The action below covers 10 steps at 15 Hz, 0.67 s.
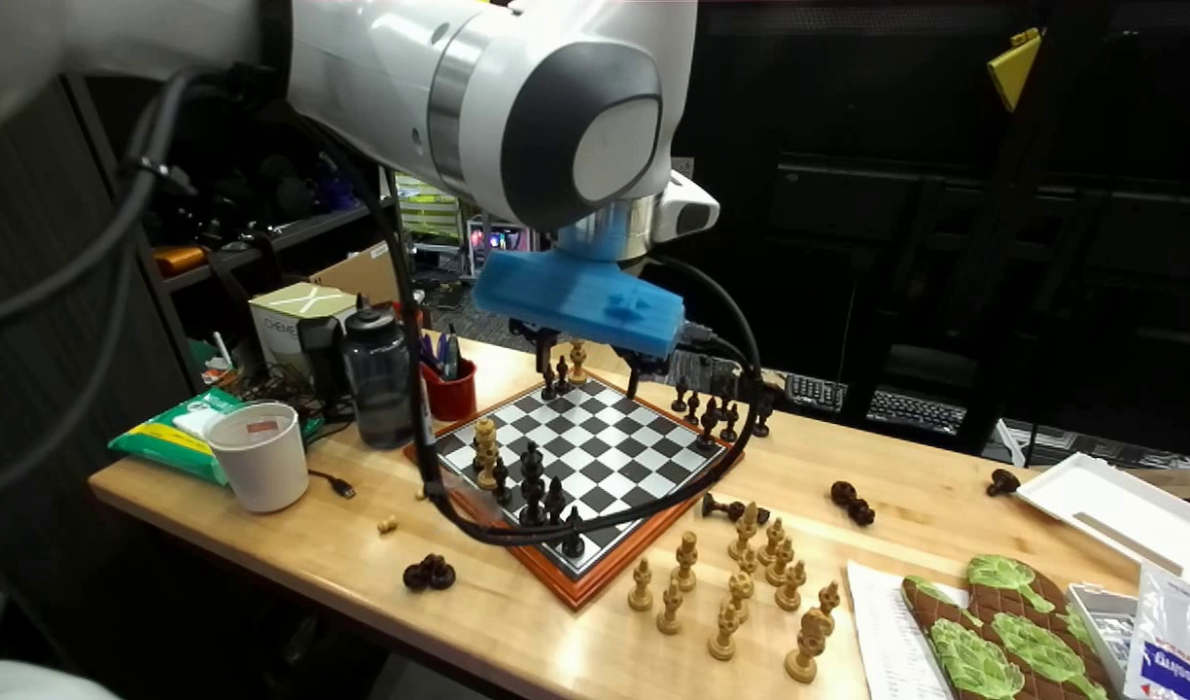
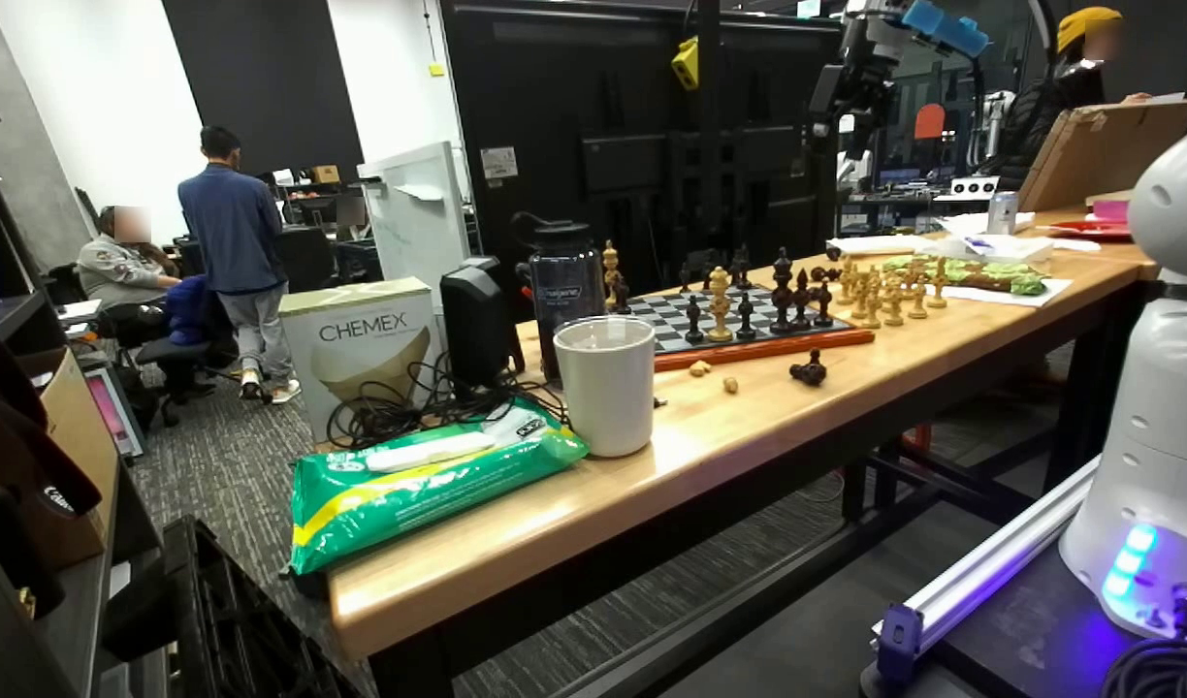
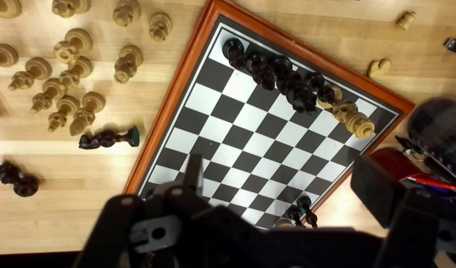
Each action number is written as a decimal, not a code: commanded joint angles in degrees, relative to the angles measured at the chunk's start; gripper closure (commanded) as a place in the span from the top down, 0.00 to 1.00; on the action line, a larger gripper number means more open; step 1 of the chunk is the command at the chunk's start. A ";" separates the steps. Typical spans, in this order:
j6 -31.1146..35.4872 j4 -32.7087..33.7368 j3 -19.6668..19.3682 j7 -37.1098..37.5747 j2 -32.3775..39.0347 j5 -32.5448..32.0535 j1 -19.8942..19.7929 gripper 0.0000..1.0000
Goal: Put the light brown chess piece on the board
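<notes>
The board (image 1: 605,574) lies on the table and shows in both exterior views (image 2: 763,351) and the wrist view (image 3: 295,43). Several light brown chess pieces (image 1: 685,561) stand in a group beside the board; they also show in the wrist view (image 3: 128,64). A tall light brown piece (image 1: 486,452) stands on the board among dark pieces (image 1: 532,481). Another light brown piece (image 1: 577,362) stands at the board's far corner, mostly hidden in the wrist view. My gripper (image 3: 284,182) is open and empty, above the board, with fingers apart; it also shows in both exterior views (image 1: 588,371) (image 2: 834,150).
A red pen cup (image 1: 451,391), a dark bottle (image 1: 376,374) and a white cup (image 1: 259,457) stand beside the board. Dark pieces lie on the table (image 1: 430,572) (image 1: 853,503). Small light brown bits (image 3: 379,68) lie near the frame. An oven mitt (image 1: 1003,622) lies beyond the pieces.
</notes>
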 commanded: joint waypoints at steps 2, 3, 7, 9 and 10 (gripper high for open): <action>1.08 6.24 1.64 0.75 1.60 -1.38 -1.12 1.00; 2.16 7.35 1.84 1.16 1.78 -1.79 -1.48 1.00; 2.81 10.28 2.97 3.10 3.02 -5.57 -3.66 1.00; -0.19 11.21 3.13 3.00 3.60 -6.86 -3.91 1.00; -0.88 11.56 3.03 2.54 3.90 -7.15 -3.77 1.00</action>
